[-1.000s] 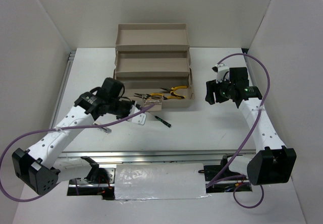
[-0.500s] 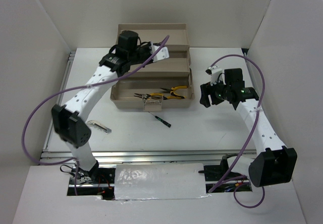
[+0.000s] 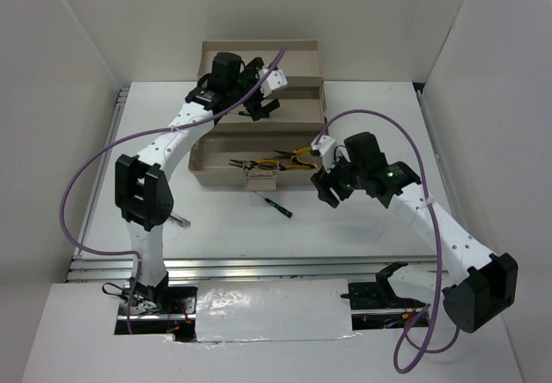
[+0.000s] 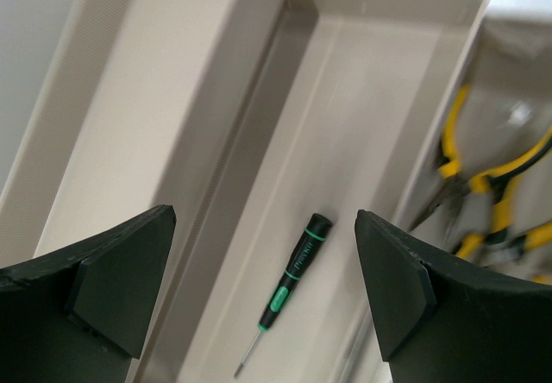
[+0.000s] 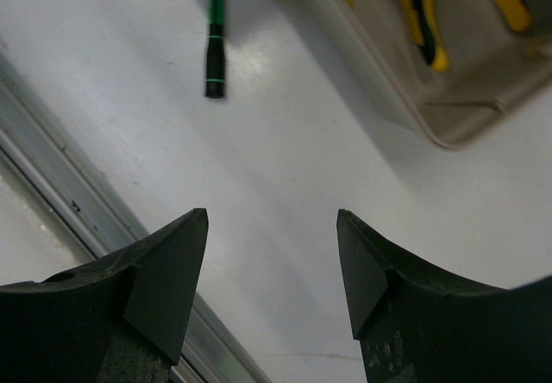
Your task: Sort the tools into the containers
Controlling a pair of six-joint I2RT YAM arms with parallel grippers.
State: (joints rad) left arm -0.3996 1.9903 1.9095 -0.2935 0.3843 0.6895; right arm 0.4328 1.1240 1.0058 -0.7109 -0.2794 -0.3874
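Long-nose pliers with yellow-and-black handles [image 3: 297,153] lie in the lowest, nearest tier of a beige plastic stepped toolbox [image 3: 220,178], which stands midway across the white bench [image 3: 224,232] toward its far edge. One thin dark screwdriver with green bands [image 4: 289,266] rests on the floor of the middle tier, lying along the tray's length. The left gripper [image 3: 257,107] hangs above it, its two black fingers [image 4: 121,288] spread wide with nothing between them. A second dark green-banded screwdriver [image 3: 278,206] lies on the bare bench just in front of the toolbox, on the side of the near edge. The right gripper [image 3: 328,191] hovers low by the toolbox's near right corner, to the right of that screwdriver, and its fingers [image 5: 164,279] are likewise parted and empty. Its wrist view takes in the loose screwdriver ahead on the white surface and the pliers inside the tray's rounded corner. A small grey metal tool [image 3: 177,220] lies on the bench toward the left edge, well apart from the toolbox and partly hidden beside the left arm's black elbow joint.
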